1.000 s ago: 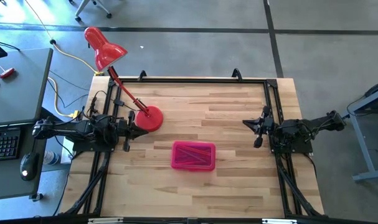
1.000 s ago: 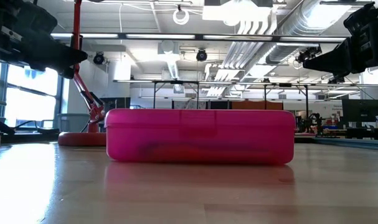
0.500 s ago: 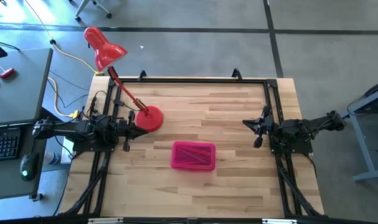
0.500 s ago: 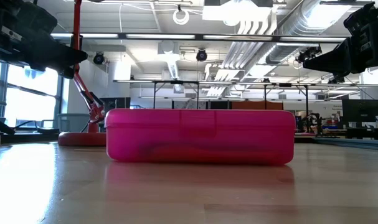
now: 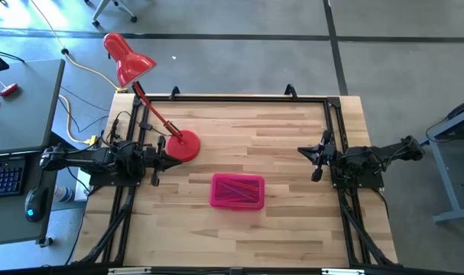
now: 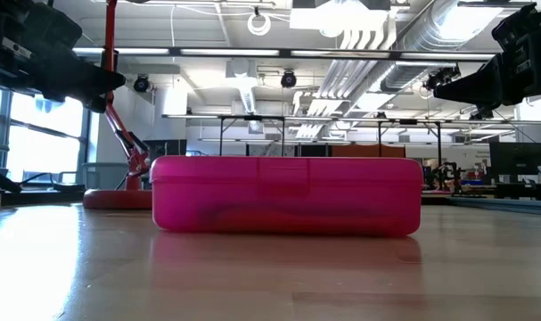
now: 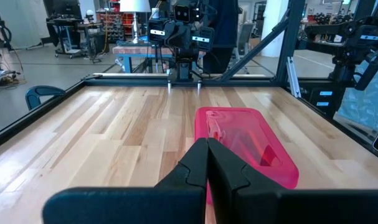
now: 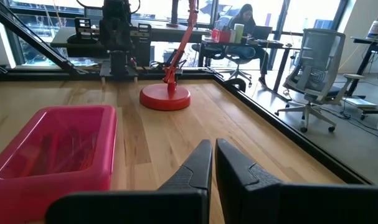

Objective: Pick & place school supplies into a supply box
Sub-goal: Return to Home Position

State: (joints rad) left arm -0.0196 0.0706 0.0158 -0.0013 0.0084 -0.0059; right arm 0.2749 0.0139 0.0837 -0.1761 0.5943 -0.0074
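Red desk lamp (image 5: pixel 127 61) (base on the table (image 5: pixel 293 221)); office chair (image 8: pixel 318 56) beyond.

supply box (image 5: pixel 237 191): table (image 5: pixel 293 221) centre | lamp base (image 5: pixel 183 146): behind-left of it

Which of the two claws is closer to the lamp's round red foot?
Left. The left gripper sits right beside the lamp base, near the left edge of the table; the right gripper is on the opposite side, well apart from it.
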